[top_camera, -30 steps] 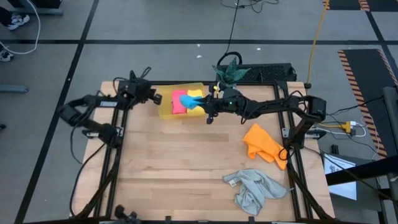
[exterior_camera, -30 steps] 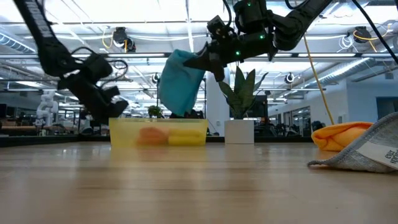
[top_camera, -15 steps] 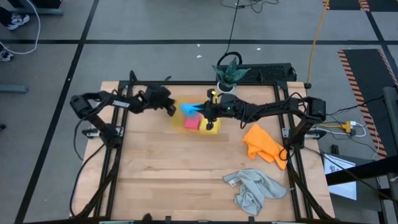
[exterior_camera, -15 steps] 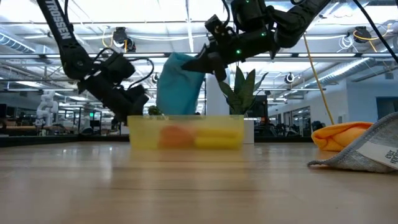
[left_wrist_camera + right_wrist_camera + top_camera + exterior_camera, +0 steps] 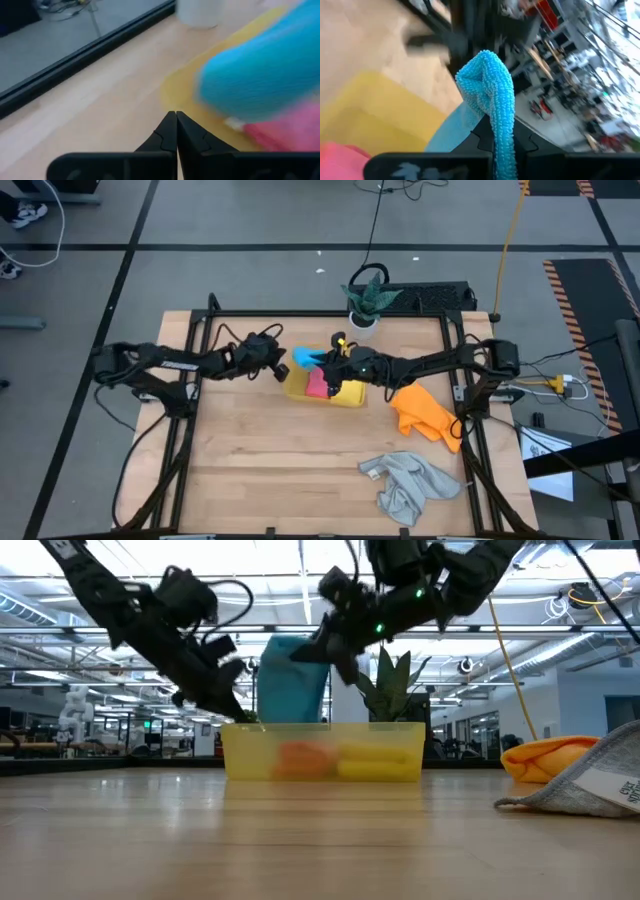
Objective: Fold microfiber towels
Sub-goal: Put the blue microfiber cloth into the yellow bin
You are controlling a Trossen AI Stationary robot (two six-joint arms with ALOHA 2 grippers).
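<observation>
Pretty cramped up near the worktop's (image 5: 250,450) 12 o'clock edge: yellow tray (image 5: 345,393) parked there just short of the potted plant (image 5: 366,297), both arms crowding over it. Loads of open wood from the centre down to 6 o'clock and over toward 9 o'clock.

Left gripper (image 5: 277,366) sitting at the tray's 9 o'clock side, fingers pressed fully together, gripping nothing. Right gripper (image 5: 333,364) up above the tray, fingers (image 5: 485,137) pinched on the blue towel (image 5: 306,357), which dangles down over the tray in the low view.

Light wooden worktop with a black frame round it; grey floor with dark lines beyond, big industrial hall with ceiling lights behind in the low view.

Count: five towels total. One blue in the air, one pink (image 5: 318,383) and one yellow (image 5: 378,753) in the tray, one orange (image 5: 424,411) bunched at 3 o'clock, one grey (image 5: 410,483) crumpled around 5 o'clock. One tray, one plant, two arms.
</observation>
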